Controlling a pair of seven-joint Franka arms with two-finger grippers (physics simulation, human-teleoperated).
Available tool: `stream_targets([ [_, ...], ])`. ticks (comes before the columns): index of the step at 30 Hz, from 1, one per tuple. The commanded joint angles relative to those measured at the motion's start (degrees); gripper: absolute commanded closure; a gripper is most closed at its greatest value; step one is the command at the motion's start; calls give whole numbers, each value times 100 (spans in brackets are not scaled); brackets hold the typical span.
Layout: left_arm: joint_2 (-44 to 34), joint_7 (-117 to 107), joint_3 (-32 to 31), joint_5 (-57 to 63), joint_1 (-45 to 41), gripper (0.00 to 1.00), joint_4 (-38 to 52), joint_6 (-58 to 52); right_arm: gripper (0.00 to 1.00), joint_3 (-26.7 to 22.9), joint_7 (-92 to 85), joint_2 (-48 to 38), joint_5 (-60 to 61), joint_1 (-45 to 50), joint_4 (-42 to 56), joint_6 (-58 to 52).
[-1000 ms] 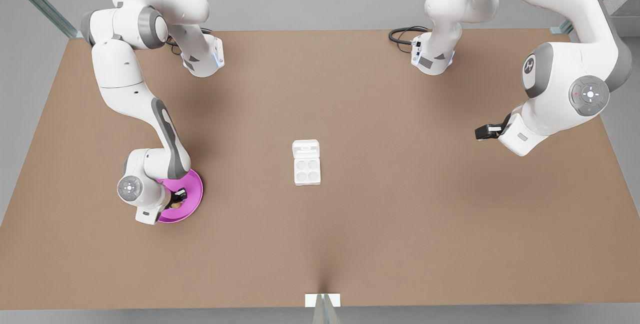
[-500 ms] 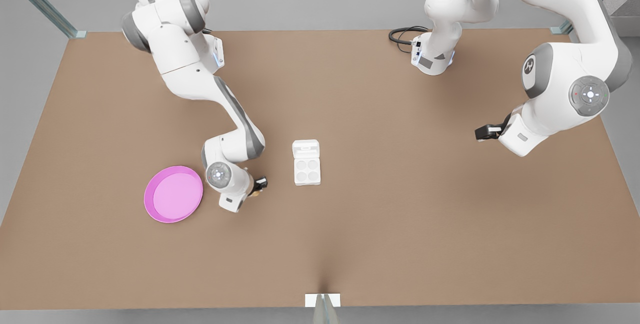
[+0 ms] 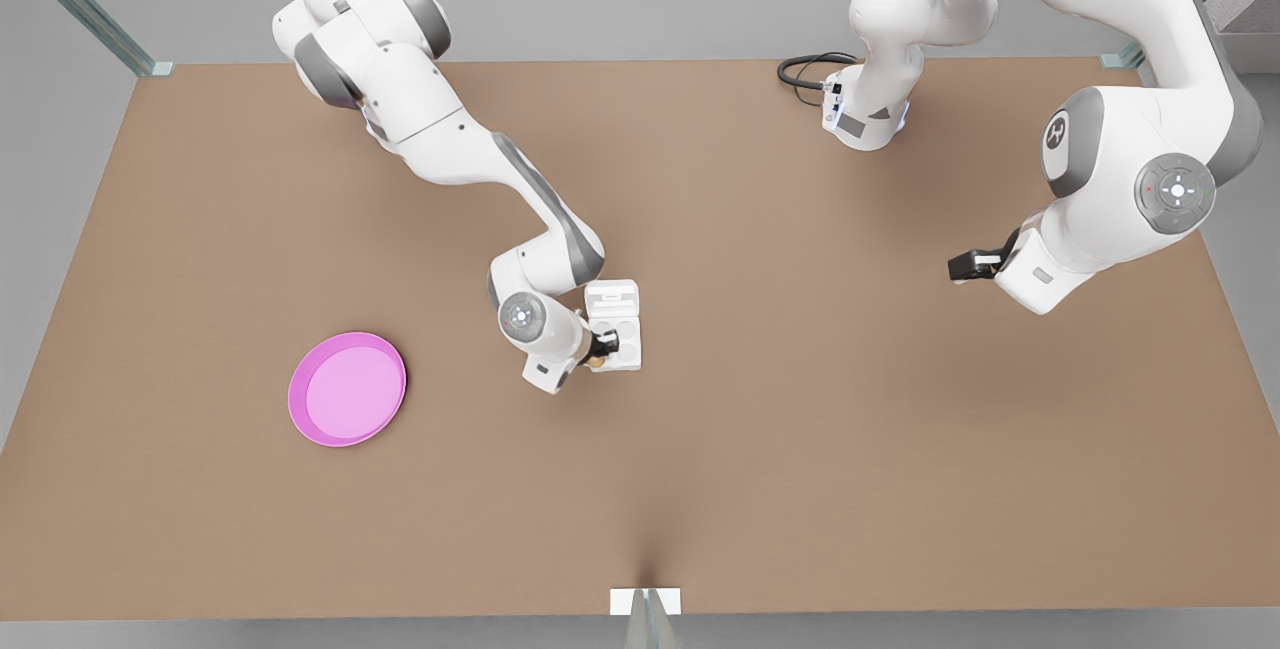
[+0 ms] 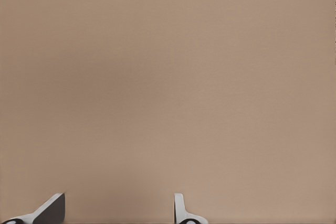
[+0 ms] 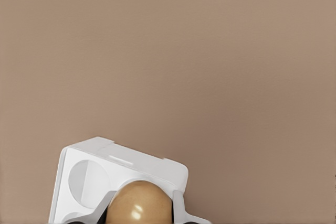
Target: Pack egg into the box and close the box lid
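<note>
Right tool [image 3: 603, 347] gripping egg [image 5: 139, 203], hovering over box [image 3: 627, 352]; lid [image 3: 612, 297] lying open. Left tool [image 3: 960, 266] waiting well apart, fingers [image 4: 181, 211] parted, holding nothing. Remaining: placing egg, closing lid.

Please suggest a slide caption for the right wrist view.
Right gripper holds the egg above the open box.

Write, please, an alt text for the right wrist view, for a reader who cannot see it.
The right tool holds the tan-brown egg between its two pale fingers, just above the white box, where one round empty cup can be seen. Around the box lies the bare brown table.
</note>
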Motion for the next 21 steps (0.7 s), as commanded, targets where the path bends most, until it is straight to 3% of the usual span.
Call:
stream_targets([
  [1,0,2,0,1,0,0,0,0,45,0,65,1,-87,0,-3,-15],
  [4,0,2,0,1,0,0,0,0,41,0,127,1,45,88,6,-15],
  [5,0,2,0,1,0,0,0,0,0,0,118,-8,45,79,-3,-15],
  [11,35,-6,0,1,0,0,9,0,0,0,92,-60,36,35,-3,-94],
  [13,96,-6,-9,-8,-175,0,9,-26,0,-27,-40,-587,19,-307,-11,-1104],
  [14,149,-6,-18,-70,-360,22,9,-53,0,-71,-409,-965,-43,-834,-20,-1974],
  [15,298,-348,-18,-78,-764,62,9,-35,0,-343,-409,-1255,-359,-1256,6,-2502],
  [16,448,-569,-18,-87,-1291,79,0,-17,0,-694,-436,-1458,-1017,-1441,6,-2801],
  [18,589,-981,-18,-140,-1951,79,-61,9,0,-1563,-453,-1870,-1220,-1538,94,-3248],
  [19,186,-1052,-35,-158,-2099,79,-981,701,0,-2038,-663,-2012,-1220,-1555,400,-3767],
  [20,-88,-1429,-35,-175,-2380,79,-1703,1396,0,-1865,-831,-2230,-1220,-2054,481,-3918],
  [21,-176,-1825,-35,-316,-2802,79,-2170,1898,0,-995,-823,-2626,-1641,-2803,393,-3926],
])
